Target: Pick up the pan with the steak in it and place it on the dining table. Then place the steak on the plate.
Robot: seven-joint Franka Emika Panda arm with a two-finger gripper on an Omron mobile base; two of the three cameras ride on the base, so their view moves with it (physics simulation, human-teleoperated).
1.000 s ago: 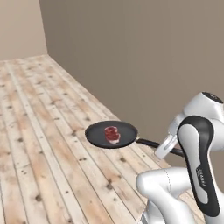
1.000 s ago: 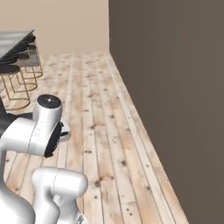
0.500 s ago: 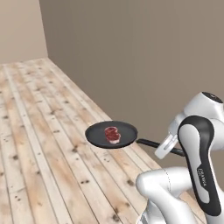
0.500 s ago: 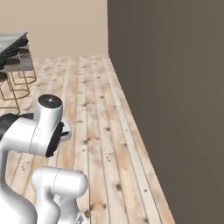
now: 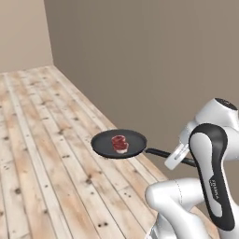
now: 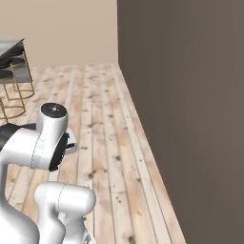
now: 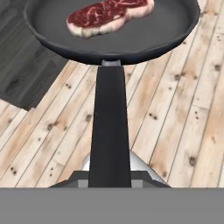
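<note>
Holding the pan (image 5: 119, 144) by its long handle, our end effector (image 5: 176, 156) is clamped on that handle and carries the pan level above the wooden floor (image 5: 42, 154), beside the dark wall (image 5: 154, 60). We see the steak (image 5: 119, 143) lying inside the pan, near its middle. In the hand view the handle runs up from us to the pan (image 7: 109, 26), with the steak (image 7: 109, 15) resting on its base.

Light plank floor (image 5: 42, 154) meets a grey-brown wall (image 6: 190, 95) and beige wall (image 6: 62, 28).
</note>
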